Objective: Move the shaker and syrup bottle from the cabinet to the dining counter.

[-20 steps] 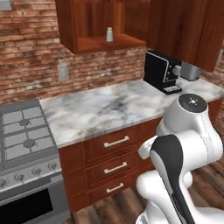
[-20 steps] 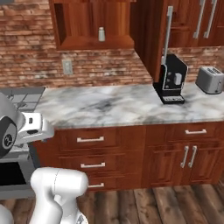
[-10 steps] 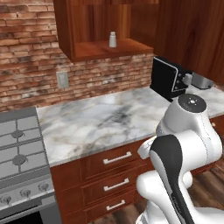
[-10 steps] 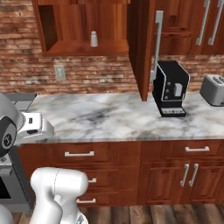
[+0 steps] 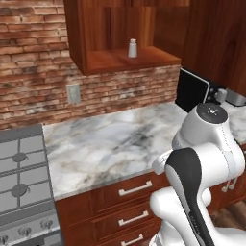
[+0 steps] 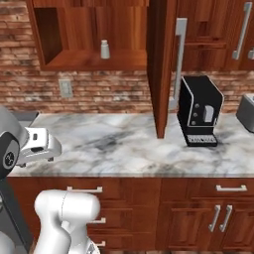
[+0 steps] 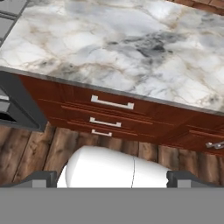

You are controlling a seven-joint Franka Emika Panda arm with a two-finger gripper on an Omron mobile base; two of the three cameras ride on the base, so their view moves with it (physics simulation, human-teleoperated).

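In the hand view the claw (image 7: 112,177) hangs over the wood-plank floor (image 7: 30,151) in front of the drawers (image 7: 111,114), its two dark fingertips (image 7: 39,177) standing far apart at the lower corners with nothing between them. Just beyond the drawer fronts lies the marble desk (image 5: 115,141), veined grey and white, bare across the middle. At its left end sits the stove (image 5: 19,187) with grey burner grates. Toward the right end stands a black coffee machine (image 6: 198,111), and a toaster (image 6: 246,111) shows at the far right edge of the right base view.

Behind the desk rises a red brick wall (image 5: 33,72) with a pale outlet plate (image 5: 73,92) set in it. Above that hangs the cabinet (image 6: 94,32), reddish-brown, its door (image 6: 158,64) swung open toward the camera with the long silver bar handle (image 6: 178,64) on it. On the cabinet's bottom shelf stands the shaker (image 5: 132,48), small, pale and upright, alone near the middle of the shelf, well apart from the claw and high above the desk.
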